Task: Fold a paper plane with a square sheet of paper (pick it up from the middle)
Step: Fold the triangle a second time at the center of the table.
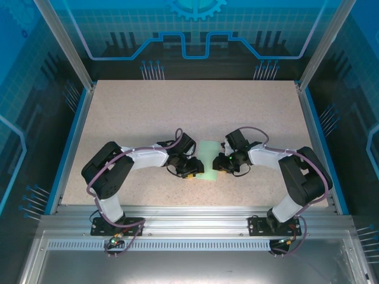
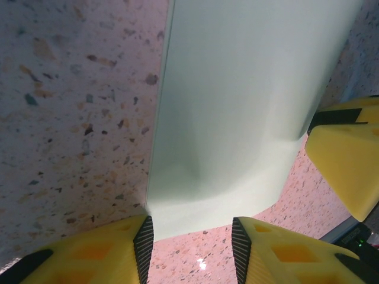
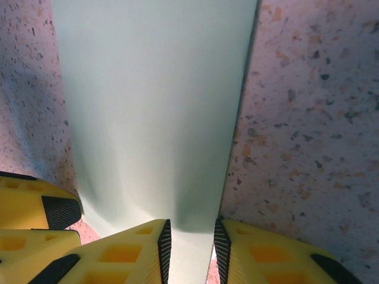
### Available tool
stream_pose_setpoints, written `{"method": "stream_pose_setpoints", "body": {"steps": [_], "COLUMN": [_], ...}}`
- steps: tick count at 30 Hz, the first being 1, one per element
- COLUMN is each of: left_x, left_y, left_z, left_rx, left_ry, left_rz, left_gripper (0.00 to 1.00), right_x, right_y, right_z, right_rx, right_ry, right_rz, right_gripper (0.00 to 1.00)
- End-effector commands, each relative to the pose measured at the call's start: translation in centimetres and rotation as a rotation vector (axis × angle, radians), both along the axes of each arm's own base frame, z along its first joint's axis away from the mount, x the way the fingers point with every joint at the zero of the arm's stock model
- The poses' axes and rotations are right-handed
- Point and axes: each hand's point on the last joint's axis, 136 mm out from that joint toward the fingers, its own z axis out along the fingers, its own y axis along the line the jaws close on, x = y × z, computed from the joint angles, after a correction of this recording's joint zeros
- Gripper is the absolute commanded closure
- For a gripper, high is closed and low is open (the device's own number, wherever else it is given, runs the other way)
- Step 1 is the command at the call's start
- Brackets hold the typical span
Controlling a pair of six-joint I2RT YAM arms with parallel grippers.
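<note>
the square sheet of paper [image 1: 208, 155] lies near the middle of the speckled bench [image 1: 148, 112], a little toward the near edge. it is pale mint green and plain. the two arms reach in from either side, so the sheet sits between them: the left pincer [image 1: 192, 170] is at its near left part and the right pincer [image 1: 223, 165] at its near right part.

seen from the left wrist, the left pincer's yellow fingers [image 2: 100, 251] with black ribbed pads stand clearly spread. the near edge of the sheet curls up off the bench and ends at the mouth of that gap. its corner sits just at the tip of one finger, and bare bench shows between the pads below it. a soft dent in the paper runs up from that edge. one yellow finger of the right pincer is at the far side of the sheet in this view.

seen from the right wrist, the right pincer's fingers [image 3: 118, 257] are only narrowly apart. the sheet runs straight into the slot between the pads, and a shadowed crease leads to it — whether the pads actually press on the paper i cannot tell.
</note>
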Motion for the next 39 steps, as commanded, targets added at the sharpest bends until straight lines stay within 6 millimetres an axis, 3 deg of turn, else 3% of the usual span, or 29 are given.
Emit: {"method": "stream_pose_setpoints", "body": {"steps": [1,9,17,39], "left_x": [-0.2,0.2,0.4,-0.2], "left_y": [-0.4,-0.1,0.9,-0.1], "left_z": [0.3,1.1,1.4,-0.5], "left_rx": [0.001,0.002,0.04,0.017], "left_ry": [0.017,-0.021,-0.056,0.032], "left_rz": [0.004,0.017,0.042,0.03], "left_gripper": [0.57,0.56,0.51,0.48], "right_x": [-1.5,-1.3,-1.3,-1.0], "right_y": [-1.0,-0.2,0.1,0.5], "right_z": [-0.5,0.5,0.0,-0.2], "right_rx": [-0.018,0.041,0.054,0.074], "right_ry": [0.061,0.046,0.061,0.065], "right_rz": [-0.014,-0.005,0.001,0.002], "right_gripper": [0.7,0.67,0.68,0.7]}}
